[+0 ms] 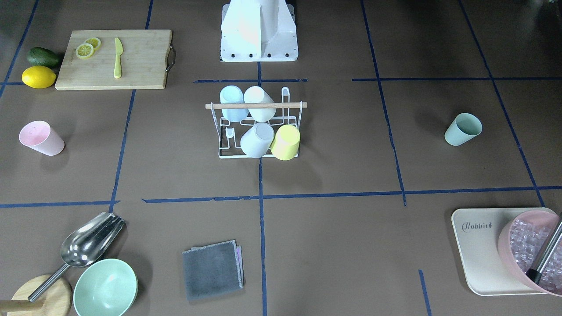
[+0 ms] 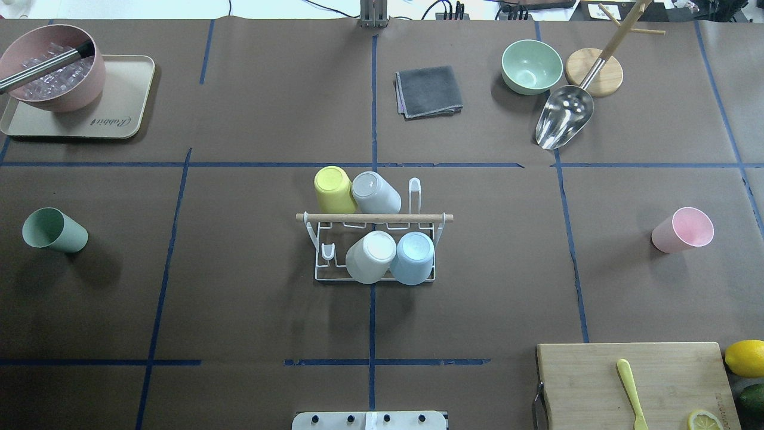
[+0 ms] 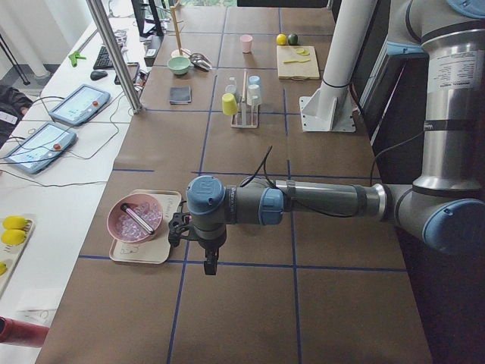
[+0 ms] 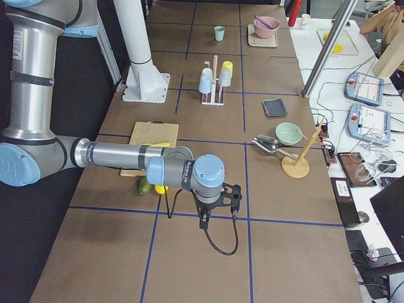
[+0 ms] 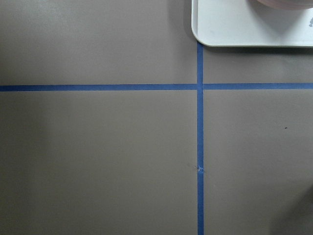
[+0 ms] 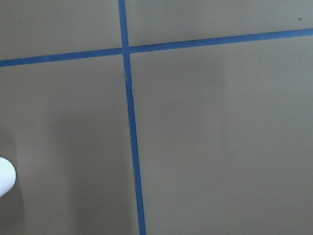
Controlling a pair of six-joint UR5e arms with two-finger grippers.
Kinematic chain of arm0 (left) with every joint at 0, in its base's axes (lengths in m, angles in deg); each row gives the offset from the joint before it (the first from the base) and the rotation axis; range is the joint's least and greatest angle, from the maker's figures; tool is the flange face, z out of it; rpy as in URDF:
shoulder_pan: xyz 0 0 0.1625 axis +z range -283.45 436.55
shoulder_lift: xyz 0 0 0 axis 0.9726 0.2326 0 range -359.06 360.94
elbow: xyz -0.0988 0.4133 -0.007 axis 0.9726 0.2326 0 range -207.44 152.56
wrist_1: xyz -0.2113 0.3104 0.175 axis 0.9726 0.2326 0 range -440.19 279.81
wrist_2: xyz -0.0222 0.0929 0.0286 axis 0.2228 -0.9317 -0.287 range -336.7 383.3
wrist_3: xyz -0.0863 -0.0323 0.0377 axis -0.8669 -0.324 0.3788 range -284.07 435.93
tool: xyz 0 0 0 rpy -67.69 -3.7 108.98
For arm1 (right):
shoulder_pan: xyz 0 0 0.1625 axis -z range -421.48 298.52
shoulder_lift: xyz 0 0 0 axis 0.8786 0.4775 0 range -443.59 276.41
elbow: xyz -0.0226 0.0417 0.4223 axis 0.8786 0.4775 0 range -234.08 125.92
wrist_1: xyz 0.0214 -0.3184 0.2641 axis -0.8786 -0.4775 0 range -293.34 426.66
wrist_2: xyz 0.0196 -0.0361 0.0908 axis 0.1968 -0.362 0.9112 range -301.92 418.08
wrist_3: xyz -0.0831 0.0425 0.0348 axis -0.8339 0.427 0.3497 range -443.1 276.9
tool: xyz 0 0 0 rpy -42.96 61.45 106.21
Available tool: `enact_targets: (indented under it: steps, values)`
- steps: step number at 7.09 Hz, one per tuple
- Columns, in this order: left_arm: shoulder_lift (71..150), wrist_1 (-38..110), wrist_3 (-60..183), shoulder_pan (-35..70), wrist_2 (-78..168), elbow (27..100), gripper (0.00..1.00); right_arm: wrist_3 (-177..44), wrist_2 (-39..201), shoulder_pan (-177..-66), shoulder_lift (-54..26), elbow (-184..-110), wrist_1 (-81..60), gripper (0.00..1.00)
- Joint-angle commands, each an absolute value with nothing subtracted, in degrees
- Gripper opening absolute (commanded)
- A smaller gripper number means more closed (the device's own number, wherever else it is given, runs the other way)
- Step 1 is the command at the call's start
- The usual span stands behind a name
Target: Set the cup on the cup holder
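At centre of the overhead frame, white wire cup holder on the brown table, with yellow cup, grey cup, white cup and blue cup tipped over its prongs. Far left, green cup loose on the table; far right, pink cup. Left pincer and right pincer low over the table, seen in the side views alone; impossible to tell whether open or closed.

The cup holder stands mid-table between a left cup and a right cup.
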State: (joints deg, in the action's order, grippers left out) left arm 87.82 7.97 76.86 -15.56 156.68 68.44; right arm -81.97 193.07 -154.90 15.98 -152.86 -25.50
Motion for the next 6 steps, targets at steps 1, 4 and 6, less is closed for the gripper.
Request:
enact_targets:
  steps: [1, 4, 6]
  values:
    - [87.78, 7.97, 76.9, -15.56, 157.15, 68.1, 1.0, -81.96, 193.08, -154.9, 15.81, -153.05, -25.45, 1.0]
    - [87.78, 7.88, 76.9, -15.56, 157.5, 68.1, 1.0, -82.22, 192.99, -154.9, 14.59, -153.92, -25.1, 1.0]
    - [88.13, 7.19, 76.9, -15.56, 157.5, 69.06, 1.0, -82.14, 191.94, -153.42, 13.97, -153.4, -20.37, 1.0]
